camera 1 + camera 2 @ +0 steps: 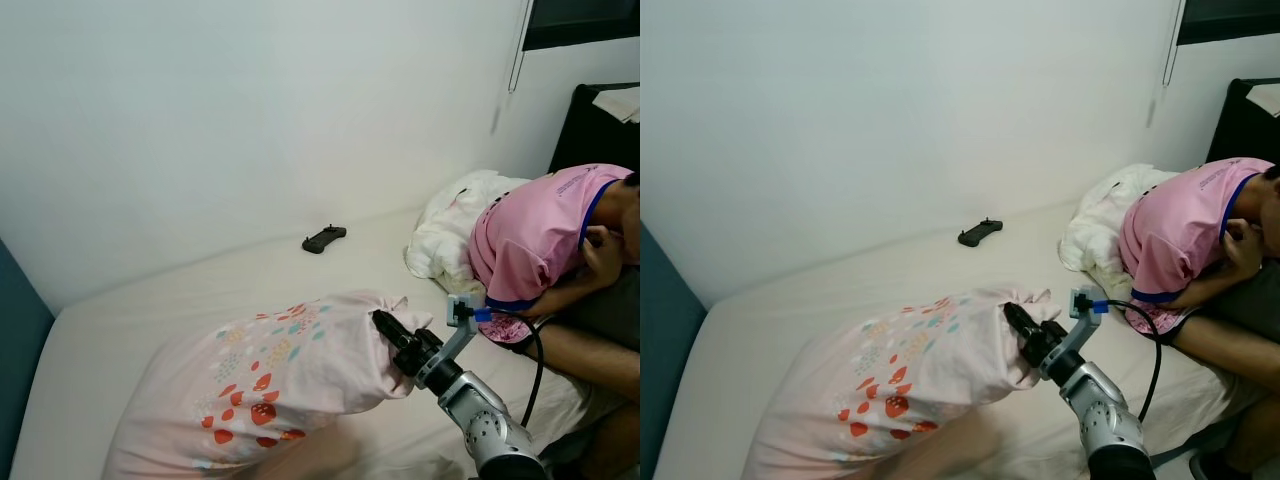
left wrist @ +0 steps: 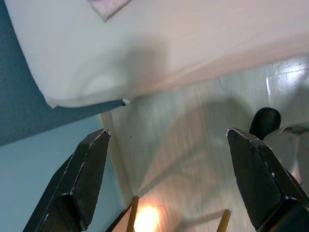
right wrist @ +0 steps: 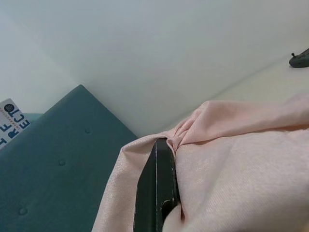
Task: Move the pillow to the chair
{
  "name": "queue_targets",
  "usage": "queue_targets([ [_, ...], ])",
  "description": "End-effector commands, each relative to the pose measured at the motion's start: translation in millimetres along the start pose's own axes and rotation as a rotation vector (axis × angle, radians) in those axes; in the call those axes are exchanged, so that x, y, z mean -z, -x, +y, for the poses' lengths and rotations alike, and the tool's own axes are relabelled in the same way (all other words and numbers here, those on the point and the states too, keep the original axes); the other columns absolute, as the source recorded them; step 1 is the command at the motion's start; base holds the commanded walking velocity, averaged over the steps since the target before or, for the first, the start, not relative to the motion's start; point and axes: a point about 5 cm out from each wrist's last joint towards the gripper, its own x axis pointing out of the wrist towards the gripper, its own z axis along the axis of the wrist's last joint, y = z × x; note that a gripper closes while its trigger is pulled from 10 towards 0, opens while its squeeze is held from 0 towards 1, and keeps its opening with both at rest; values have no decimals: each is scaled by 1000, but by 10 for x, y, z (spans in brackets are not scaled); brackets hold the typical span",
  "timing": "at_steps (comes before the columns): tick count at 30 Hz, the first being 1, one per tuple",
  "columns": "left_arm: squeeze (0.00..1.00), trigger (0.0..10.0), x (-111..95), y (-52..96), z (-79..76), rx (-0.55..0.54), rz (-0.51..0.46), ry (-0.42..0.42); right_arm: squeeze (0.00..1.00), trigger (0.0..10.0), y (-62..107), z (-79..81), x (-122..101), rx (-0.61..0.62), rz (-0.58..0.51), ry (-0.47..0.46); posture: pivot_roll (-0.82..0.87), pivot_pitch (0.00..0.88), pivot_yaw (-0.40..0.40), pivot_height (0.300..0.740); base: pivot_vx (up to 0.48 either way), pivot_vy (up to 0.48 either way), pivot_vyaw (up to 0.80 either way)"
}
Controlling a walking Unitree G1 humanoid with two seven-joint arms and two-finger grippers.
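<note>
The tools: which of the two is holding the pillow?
The right tool, shut on the pink strawberry-print pillow at its bunched end. The left tool hangs open above the floor.

The right arm is a silver metal tube with rounded joint housings; one housing carries a round dark fastener. Toward the wrist it becomes a black ribbed collar. At the 1 o'clock side of the wrist stands a small grey bracket with a blue part on it, and a black cable loops from it. The right tool has long black fingers. The left tool has two broad, matte black fingers with angled, chamfered tips.
</note>
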Motion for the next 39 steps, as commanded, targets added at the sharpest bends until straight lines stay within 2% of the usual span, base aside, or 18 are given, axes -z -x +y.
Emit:
queue_targets([
  [1, 0, 10000, 35, 2, 18, 0, 8, -12, 0, 10000, -36, 41, -59, -29, -38, 15, -121, 30, 9, 740, 0, 0, 0],
  [6, 0, 10000, 25, 1, 11, 1, 6, -5, 0, 10000, -50, 48, -55, -32, -31, 23, -124, 26, 6, 740, 0, 0, 0],
  [9, 0, 10000, 23, 0, 15, 0, 9, 29, 0, 10000, -28, -56, 130, 91, 60, 88, -127, 26, 3, 740, 0, 0, 0],
  [11, 0, 10000, 23, 0, 15, 0, 9, 29, 0, 10000, -28, -56, 130, 91, 60, 88, -127, 26, 3, 740, 0, 0, 0],
  [13, 0, 10000, 21, 0, 16, 1, 11, 31, 0, 10000, 21, -78, 328, 123, 159, 135, -124, 20, -2, 740, 0, 0, 0],
  [17, 0, 10000, 11, -2, 18, 5, 8, 15, 0, 10000, 31, -16, 494, 99, 212, 144, -120, 17, -4, 740, 0, 0, 372],
  [20, 0, 10000, 10, -1, 9, 18, 3, -7, 0, 10000, 0, 35, 525, 69, 215, 136, -121, 16, 0, 740, 0, 0, 744],
  [27, 0, 10000, 15, 4, -33, 58, -2, 1, 0, 10000, -44, 61, 500, 42, 198, 141, -121, 11, -1, 740, 0, 0, 743],
  [39, 0, 10000, 25, 8, -71, 82, 6, -8, 0, 10000, -154, 204, 455, -59, 155, 156, -120, 8, -6, 740, 0, -447, 742],
])
